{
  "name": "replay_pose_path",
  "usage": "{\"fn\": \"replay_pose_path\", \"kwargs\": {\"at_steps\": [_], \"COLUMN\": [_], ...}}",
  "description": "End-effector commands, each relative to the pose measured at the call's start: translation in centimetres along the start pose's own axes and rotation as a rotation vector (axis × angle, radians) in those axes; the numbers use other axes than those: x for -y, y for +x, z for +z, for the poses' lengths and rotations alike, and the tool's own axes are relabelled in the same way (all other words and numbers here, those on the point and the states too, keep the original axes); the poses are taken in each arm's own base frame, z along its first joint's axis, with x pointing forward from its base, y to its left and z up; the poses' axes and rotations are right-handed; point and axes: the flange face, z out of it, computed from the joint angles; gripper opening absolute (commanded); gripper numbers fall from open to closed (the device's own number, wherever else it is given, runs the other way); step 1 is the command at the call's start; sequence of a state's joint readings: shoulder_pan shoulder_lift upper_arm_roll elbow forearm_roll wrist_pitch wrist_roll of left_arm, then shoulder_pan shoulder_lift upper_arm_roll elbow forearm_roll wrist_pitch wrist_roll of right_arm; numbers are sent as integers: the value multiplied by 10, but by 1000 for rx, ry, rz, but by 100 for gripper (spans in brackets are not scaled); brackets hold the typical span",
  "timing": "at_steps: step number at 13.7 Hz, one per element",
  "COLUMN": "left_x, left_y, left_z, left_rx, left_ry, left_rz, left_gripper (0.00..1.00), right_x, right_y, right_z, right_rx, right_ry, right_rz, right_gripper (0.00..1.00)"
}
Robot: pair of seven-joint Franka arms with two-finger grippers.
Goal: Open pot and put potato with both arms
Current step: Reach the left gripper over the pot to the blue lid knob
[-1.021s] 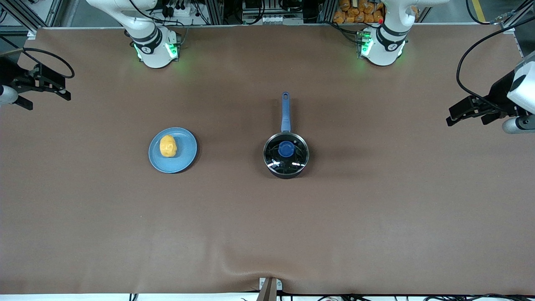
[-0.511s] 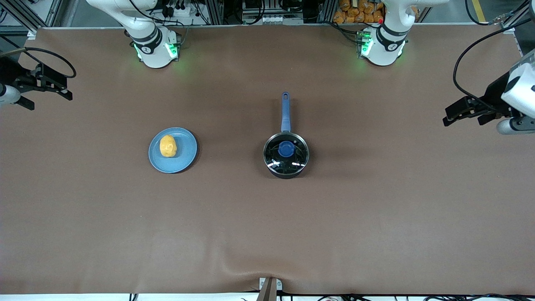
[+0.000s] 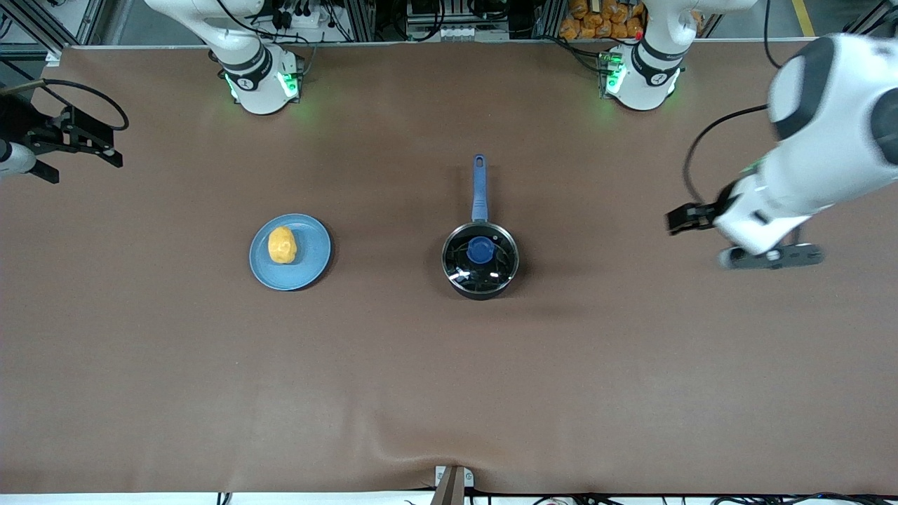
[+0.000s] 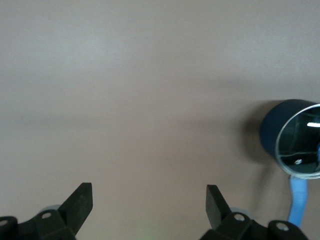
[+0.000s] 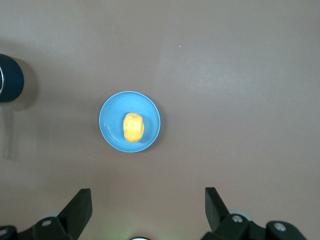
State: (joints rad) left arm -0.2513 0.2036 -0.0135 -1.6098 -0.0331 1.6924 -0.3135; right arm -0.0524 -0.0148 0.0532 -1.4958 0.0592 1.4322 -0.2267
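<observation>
The black pot [image 3: 480,261] stands mid-table with its glass lid and blue knob [image 3: 480,250] on, and its blue handle [image 3: 479,186] points toward the robots' bases. The yellow potato [image 3: 282,245] lies on a light-blue plate [image 3: 312,256] toward the right arm's end. My left gripper [image 3: 679,219] is open and empty, up over bare table beside the pot toward the left arm's end. Its wrist view shows its open fingers [image 4: 80,202] and the pot [image 4: 292,137]. My right gripper [image 3: 84,165] is open and empty, high at the right arm's end of the table. Its wrist view shows the potato [image 5: 133,127] and the plate [image 5: 107,120].
The brown mat [image 3: 449,393] covers the whole table. The pot's side [image 5: 10,85] shows at the edge of the right wrist view. A small bracket [image 3: 452,480] sits at the table edge nearest the front camera. Both green-lit arm bases stand along the edge farthest from it.
My left arm has swung in from the table's end toward the pot, and its gripper is now much closer to it. The right arm, pot and potato have barely moved.
</observation>
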Motion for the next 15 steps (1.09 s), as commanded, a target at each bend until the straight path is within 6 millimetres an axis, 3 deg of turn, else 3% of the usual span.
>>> {"fn": "replay_pose_path", "kwargs": {"at_steps": [1, 6, 8, 11, 15], "left_x": [-83, -210, -247, -286, -304], "left_y": [-6, -23, -22, -29, -36], "left_z": [35, 107, 130, 162, 189], "left_rx": [-10, 36, 28, -15, -21], "left_ry": [21, -52, -60, -95, -86], "left_rz": [-75, -194, -241, -334, -325], "left_gripper": [100, 100, 100, 100, 100], "right_x": [0, 1, 2, 1, 1], "right_y": [-2, -3, -3, -3, -3], "right_z": [-3, -3, -3, -3, -3], "right_rx": [7, 11, 12, 14, 14], "right_ry": [0, 1, 3, 3, 3], "right_rz": [14, 14, 12, 15, 17], "right_gripper": [100, 100, 100, 100, 100]}}
